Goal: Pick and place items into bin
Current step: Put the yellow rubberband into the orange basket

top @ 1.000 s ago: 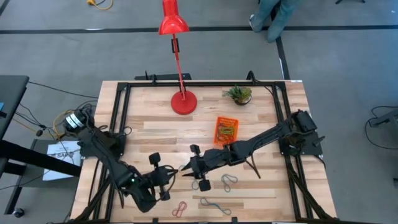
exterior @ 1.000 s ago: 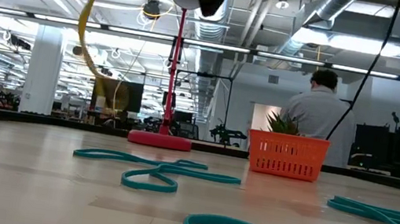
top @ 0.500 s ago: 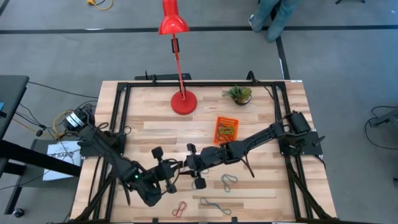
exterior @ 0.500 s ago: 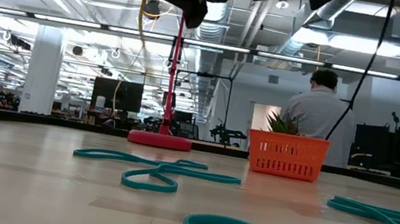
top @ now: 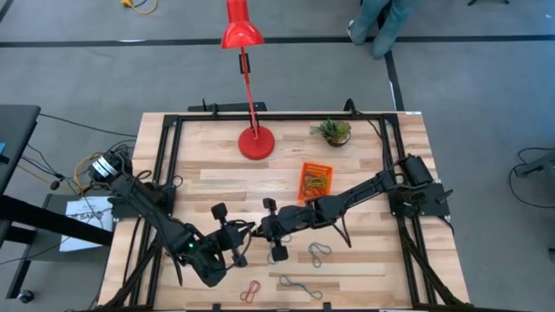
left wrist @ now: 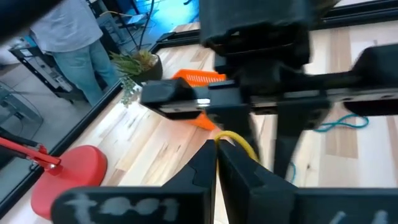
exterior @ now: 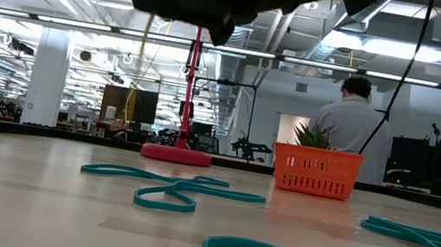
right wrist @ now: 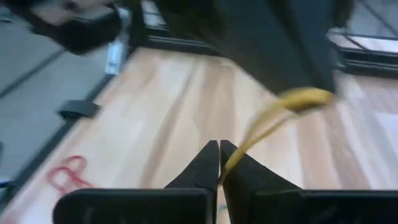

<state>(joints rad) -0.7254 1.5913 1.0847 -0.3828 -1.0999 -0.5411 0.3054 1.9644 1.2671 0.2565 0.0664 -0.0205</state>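
The right gripper [top: 258,229], open a second ago, is now closing its jaws on the yellow band [right wrist: 283,115] that the left gripper [top: 245,234] is gripping: a handover above the counter [top: 208,182], at about 7 o'clock from the bin [top: 316,181]. Transfer looks under way; release is outstanding. Remaining bands: teal [top: 319,252], red [top: 251,290]. The contact point is being hidden from above and blurred in the right wrist view; the bin's contents are unclear.

Red lamp [top: 251,104], potted plant [top: 333,131], person [exterior: 350,125] behind.
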